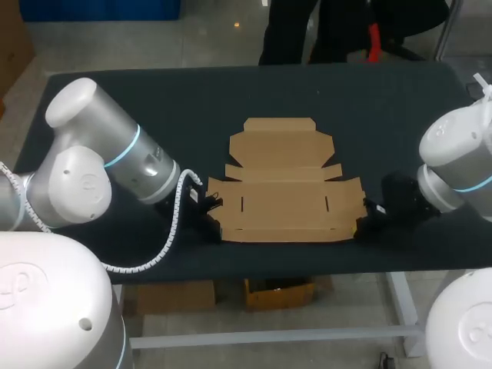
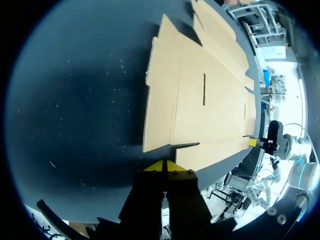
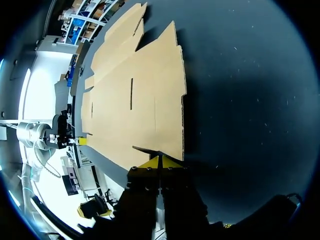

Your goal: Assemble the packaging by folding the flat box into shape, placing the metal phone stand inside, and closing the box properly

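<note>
Folding not yet begun: flat brown cardboard box blank [image 1: 283, 188] lies unfolded on the dark table [image 1: 192, 100]. Left end effector [image 1: 207, 207] and right end effector [image 1: 367, 217] are both clenched empty at its near corners, possibly touching. Next move calls for raising the side flaps.

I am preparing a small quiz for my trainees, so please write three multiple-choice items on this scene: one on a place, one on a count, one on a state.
1. Where is the left gripper?
A. at the flat box's near left corner
B. over its middle
C. at its far edge

2. How many slits has the box's wide panel?
A. none
B. two
C. five

3. In which state is the box?
A. folded into shape
B. closed
C. lying flat on the table

Key: 1A, the head view shows the gripper at that corner; 2B, one slit stands near each end of the panel; 3C, every flap lies spread out.
</note>
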`<state>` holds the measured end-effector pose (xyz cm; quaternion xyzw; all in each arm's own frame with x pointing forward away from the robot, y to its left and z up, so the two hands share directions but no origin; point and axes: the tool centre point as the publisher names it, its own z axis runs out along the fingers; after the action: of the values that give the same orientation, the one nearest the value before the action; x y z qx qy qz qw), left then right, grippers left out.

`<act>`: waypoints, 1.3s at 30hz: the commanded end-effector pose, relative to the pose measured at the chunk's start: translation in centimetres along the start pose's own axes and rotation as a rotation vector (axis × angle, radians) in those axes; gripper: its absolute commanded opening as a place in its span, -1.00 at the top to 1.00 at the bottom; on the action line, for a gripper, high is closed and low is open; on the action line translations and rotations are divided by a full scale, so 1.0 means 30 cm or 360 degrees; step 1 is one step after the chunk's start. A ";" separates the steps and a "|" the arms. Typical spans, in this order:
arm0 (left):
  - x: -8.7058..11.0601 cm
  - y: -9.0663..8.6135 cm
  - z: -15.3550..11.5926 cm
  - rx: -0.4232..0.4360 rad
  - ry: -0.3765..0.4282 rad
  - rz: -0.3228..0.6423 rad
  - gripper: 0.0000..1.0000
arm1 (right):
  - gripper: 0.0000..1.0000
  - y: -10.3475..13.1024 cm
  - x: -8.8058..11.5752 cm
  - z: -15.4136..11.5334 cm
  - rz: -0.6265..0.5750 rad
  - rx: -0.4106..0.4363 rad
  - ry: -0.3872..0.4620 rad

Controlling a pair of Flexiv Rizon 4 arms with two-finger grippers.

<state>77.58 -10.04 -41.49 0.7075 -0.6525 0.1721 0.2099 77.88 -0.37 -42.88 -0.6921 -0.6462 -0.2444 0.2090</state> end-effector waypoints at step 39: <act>0.056 0.018 -0.019 0.0039 -0.0010 0.0093 1.00 | 1.00 -0.007 0.044 -0.016 -0.0043 -0.0016 -0.0010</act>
<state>77.38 -11.07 -40.30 0.6907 -0.6707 0.1848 0.1974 77.89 0.33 -41.98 -0.6848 -0.6547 -0.2481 0.2020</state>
